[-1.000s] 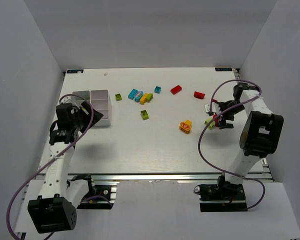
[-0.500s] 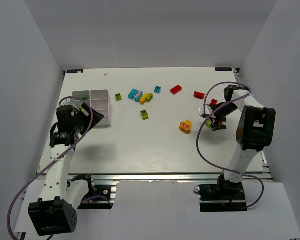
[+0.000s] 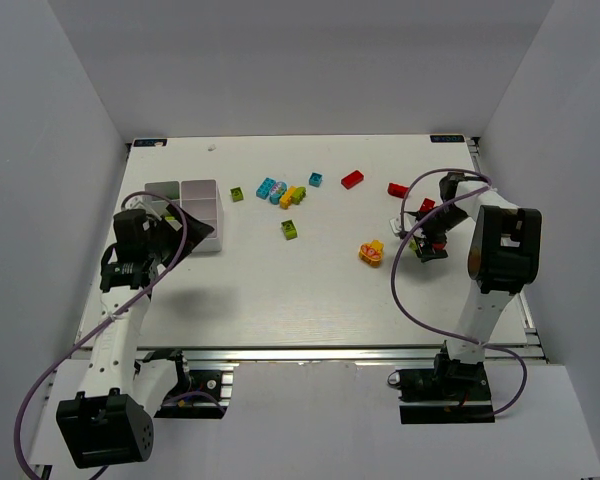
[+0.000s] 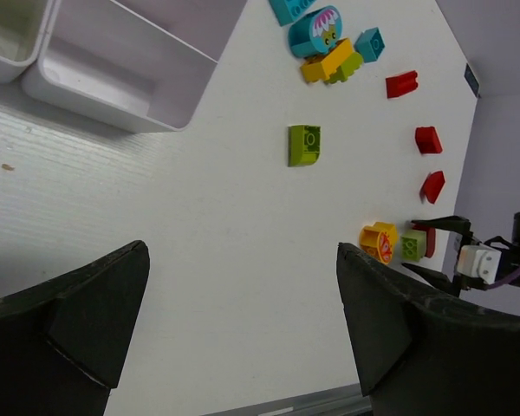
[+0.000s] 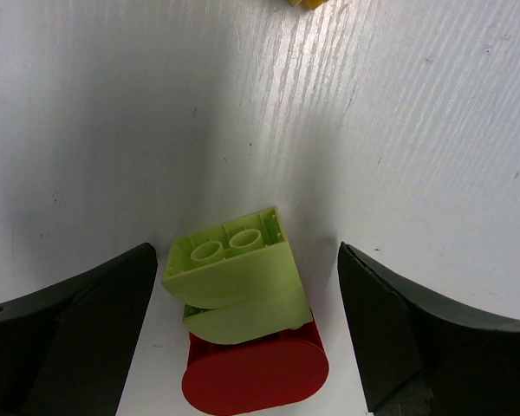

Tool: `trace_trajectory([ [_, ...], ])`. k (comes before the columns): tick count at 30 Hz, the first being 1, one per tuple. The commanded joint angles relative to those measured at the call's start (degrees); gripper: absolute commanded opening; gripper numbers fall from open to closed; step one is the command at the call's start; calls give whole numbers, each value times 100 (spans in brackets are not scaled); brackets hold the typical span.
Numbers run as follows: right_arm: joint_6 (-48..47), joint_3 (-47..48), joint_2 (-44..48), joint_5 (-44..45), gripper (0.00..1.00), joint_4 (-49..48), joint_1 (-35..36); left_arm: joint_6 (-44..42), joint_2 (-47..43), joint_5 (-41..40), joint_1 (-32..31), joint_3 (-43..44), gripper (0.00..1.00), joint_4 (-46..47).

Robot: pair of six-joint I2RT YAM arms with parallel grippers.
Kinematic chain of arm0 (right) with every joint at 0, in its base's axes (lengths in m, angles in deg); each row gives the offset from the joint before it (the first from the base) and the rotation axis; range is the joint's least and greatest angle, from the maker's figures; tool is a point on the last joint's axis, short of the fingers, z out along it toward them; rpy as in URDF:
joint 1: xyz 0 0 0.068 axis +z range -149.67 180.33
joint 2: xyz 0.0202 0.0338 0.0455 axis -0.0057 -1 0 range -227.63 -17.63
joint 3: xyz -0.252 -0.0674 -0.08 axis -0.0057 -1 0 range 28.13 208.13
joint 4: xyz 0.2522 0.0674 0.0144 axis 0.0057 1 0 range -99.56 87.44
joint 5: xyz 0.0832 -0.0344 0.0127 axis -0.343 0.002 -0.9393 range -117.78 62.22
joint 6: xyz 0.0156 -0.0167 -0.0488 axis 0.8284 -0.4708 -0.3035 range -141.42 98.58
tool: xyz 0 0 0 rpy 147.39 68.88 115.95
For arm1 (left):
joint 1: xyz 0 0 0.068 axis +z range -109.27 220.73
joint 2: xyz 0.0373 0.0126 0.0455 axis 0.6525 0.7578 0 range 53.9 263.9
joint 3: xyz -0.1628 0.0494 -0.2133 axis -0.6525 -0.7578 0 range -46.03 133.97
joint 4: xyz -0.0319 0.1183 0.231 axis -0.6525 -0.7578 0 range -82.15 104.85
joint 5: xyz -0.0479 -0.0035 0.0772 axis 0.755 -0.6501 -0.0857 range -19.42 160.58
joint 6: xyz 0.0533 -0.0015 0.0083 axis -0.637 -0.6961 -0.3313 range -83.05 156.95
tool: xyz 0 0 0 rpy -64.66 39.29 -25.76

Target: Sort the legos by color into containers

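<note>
The white tray of containers (image 3: 202, 207) stands at the left; its walls (image 4: 121, 82) fill the upper left of the left wrist view. My left gripper (image 3: 193, 236) hovers open and empty by the tray's near right corner, its tips (image 4: 243, 325) over bare table. Loose legos lie mid-table: a lime brick (image 3: 289, 229) (image 4: 303, 144), a cyan and yellow cluster (image 3: 280, 191) (image 4: 325, 48), red bricks (image 3: 352, 179) (image 3: 398, 189) and a yellow-orange round piece (image 3: 371, 251). My right gripper (image 3: 426, 241) (image 5: 247, 321) is open, its fingers either side of a lime brick (image 5: 230, 269) stacked on a red piece (image 5: 256, 373).
The table's far edge and the enclosure walls bound the scene. Purple cables loop from both arms (image 3: 405, 290). A small white speck (image 3: 212, 147) lies near the far left edge.
My left gripper's jaws have opened wider beside the tray. The right arm has swung inward, bringing its open gripper down around the lime-and-red stack.
</note>
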Motion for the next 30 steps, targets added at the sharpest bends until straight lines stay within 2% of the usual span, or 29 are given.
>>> trace_trajectory([
  [1,-1597,54,-116,214,89,-130,4,181,-74,428,11,-6,98,357],
  [9,-1579,1,-142,417,84,-244,4,463,4,586,-314,-86,98,673],
  [12,-1535,-16,-134,461,77,-253,4,629,197,473,-944,-51,98,857],
  [15,-1456,-34,-63,347,65,-209,4,997,399,393,-1412,-147,98,1435],
  [16,-1430,-34,-28,294,55,-165,4,1130,461,376,-1709,-199,98,1613],
  [19,-1237,-139,217,-57,40,-130,47,1552,646,323,-2203,-358,98,2290],
  [24,9,-201,1017,-1146,32,63,390,1957,962,498,-2739,-385,98,3405],
  [26,501,-131,1376,-1724,28,143,837,1992,1164,621,-2854,-323,98,3617],
  [27,1209,-113,1509,-1893,27,4,995,2019,1252,665,-2976,-236,98,3766],
  [30,2381,-43,1948,-2368,26,-531,1663,1993,1595,744,-3223,-8,98,3873],
])
